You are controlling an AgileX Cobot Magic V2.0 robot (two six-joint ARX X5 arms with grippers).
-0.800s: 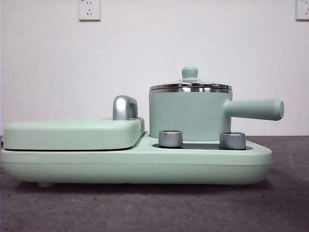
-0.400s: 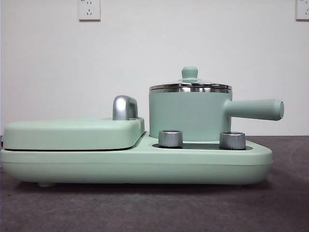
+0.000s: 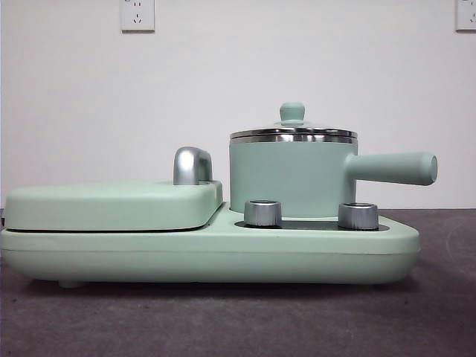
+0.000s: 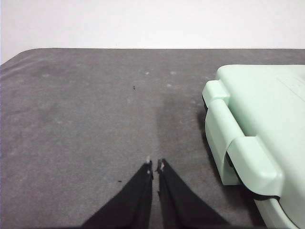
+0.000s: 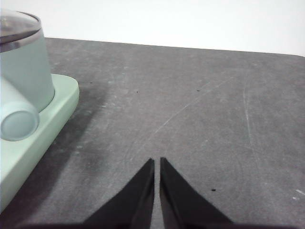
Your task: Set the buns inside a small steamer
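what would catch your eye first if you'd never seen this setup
The mint-green steamer pot with its glass lid on, standing on the right side of a matching cooker base, stick handle pointing right. Left of it lies the flat grill lid with a chrome handle. No buns are in sight.

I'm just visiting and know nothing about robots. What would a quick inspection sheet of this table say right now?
Surface: dark grey table, scuffed and scratched.
Job's things: green pot on the cooker base, glass lid on; no buns seen.
Clutter: flat grill lid shut beside the pot.
Grippers: left gripper over bare table near the cooker's hinge side, jaws together; right gripper over bare table by the pot's handle, jaws together.
Cables: nothing seen.
Surroundings: white wall, two sockets.
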